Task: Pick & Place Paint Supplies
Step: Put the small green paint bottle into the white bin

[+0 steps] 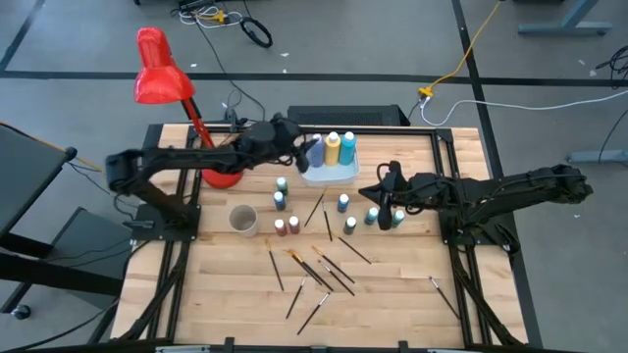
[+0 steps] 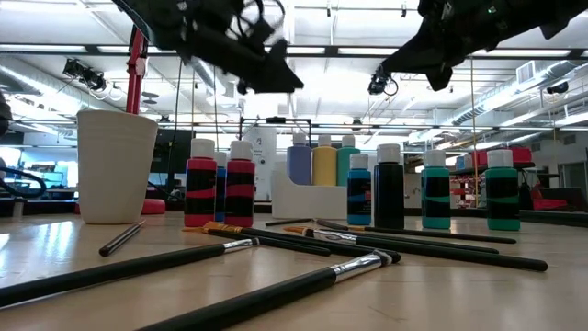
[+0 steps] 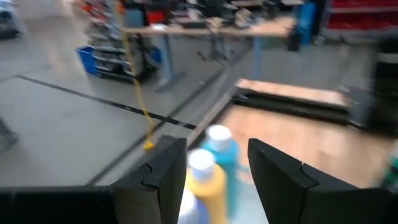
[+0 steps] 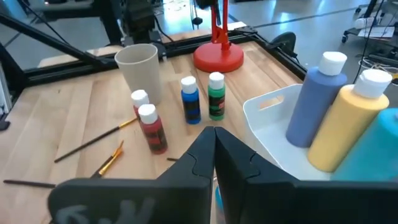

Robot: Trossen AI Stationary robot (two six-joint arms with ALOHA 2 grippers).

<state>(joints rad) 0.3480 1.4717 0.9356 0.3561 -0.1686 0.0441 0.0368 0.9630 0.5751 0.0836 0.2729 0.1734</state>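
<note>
Three larger bottles, periwinkle (image 1: 316, 150), yellow (image 1: 333, 147) and light blue (image 1: 348, 147), stand upright in the white tray (image 1: 332, 176) at the table's far middle. My left gripper (image 1: 303, 150) hovers open just left of them, above the tray's left end; the yellow bottle (image 3: 208, 186) shows beyond its fingers. Several small paint bottles (image 1: 287, 226) stand upright on the table around the tray's near side. Thin dark paintbrushes (image 1: 319, 272) lie scattered nearer the front. My right gripper (image 4: 214, 146) is shut and raised over the small bottles right of centre (image 1: 372, 216).
A beige cup (image 1: 243, 219) stands left of the small bottles. A red desk lamp has its base (image 1: 222, 177) at the far left of the table. One lone brush (image 1: 444, 295) lies near the right edge. Bare wood shows at the front corners.
</note>
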